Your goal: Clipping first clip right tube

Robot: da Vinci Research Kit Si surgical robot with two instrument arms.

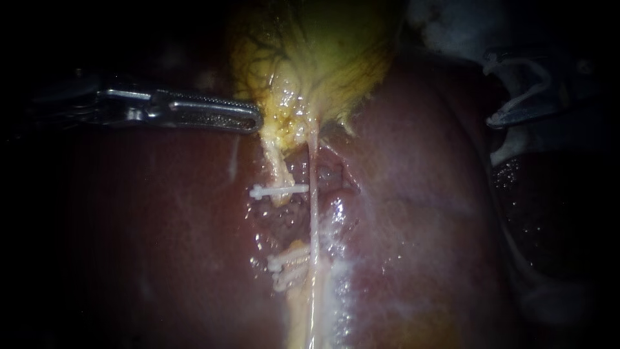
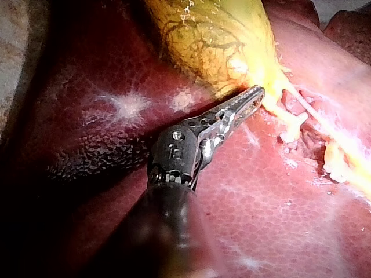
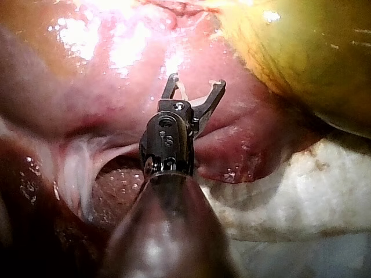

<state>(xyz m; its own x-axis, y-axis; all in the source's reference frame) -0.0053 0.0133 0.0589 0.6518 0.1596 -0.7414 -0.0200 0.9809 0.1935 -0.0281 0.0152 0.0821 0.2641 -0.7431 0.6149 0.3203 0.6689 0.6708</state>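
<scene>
Liver [image 1: 161,245] across the whole field, wet and dark red. Gallbladder [image 1: 323,58] yellow-green above it, tapering downward. Left tool [image 1: 256,120] in from the left, jaws together, tip against the gallbladder's yellow fringe; any shred pinched between them not discernible. Right tool [image 1: 497,90] at the far right edge, well apart from the dissected bed, jaws spread and carrying an open white clip [image 3: 182,90] between them. Right tube [image 1: 314,207] thin, pale, taut from gallbladder downward, bare of clips. Left tube [image 1: 276,165] just beside it, bearing placed clips [image 1: 278,191]. Judged step: approach, nothing yet applied to the right tube. Next move, by judgement: travel across to that tube, straddling a bare stretch clear of neighbouring clips, then closure.
</scene>
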